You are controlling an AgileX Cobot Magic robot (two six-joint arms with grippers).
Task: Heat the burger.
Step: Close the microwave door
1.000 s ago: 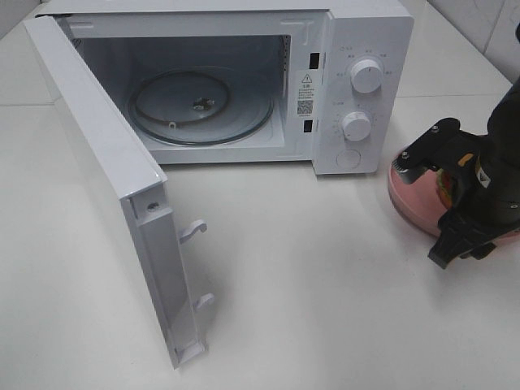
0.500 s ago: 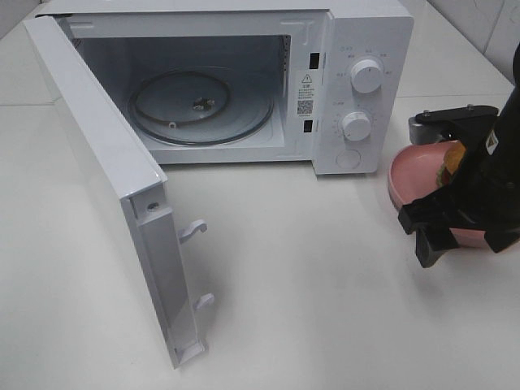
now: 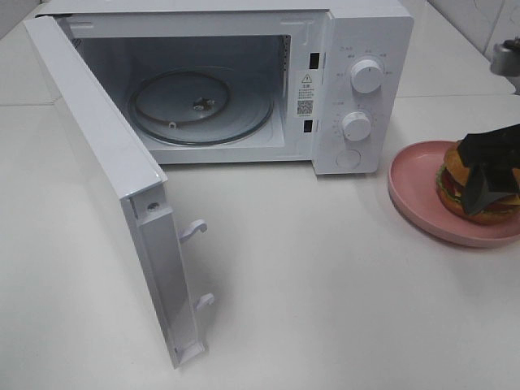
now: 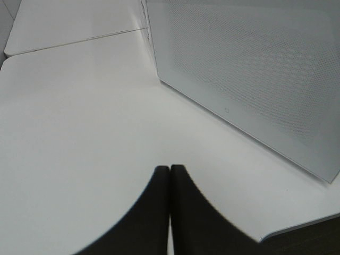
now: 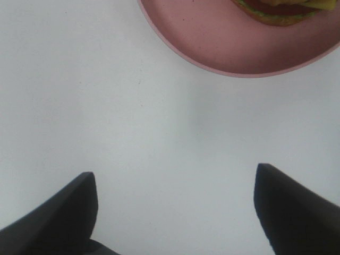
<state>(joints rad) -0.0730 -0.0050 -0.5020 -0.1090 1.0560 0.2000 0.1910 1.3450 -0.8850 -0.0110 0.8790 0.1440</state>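
Raised and drawn back since the earlier frames, the right gripper (image 3: 487, 175) now uncovers most of the burger (image 3: 475, 188), one fingertip (image 3: 475, 195) still masking its middle. One burger sits on one pink plate (image 3: 418, 183), cut by the view's edge. Right jaws stand wide apart; left gripper (image 4: 170, 175) is pressed closed. One microwave (image 3: 357, 89), door (image 3: 97, 162) open.

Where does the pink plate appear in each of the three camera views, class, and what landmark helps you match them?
Exterior high: the pink plate sits at the right edge, right of the microwave, on the table.
Left wrist: not in view; only the microwave door and table show.
Right wrist: its rim curves along the far side of the picture, beyond the open claw.
Shared landmark: the burger on the plate, also seen by the right wrist.
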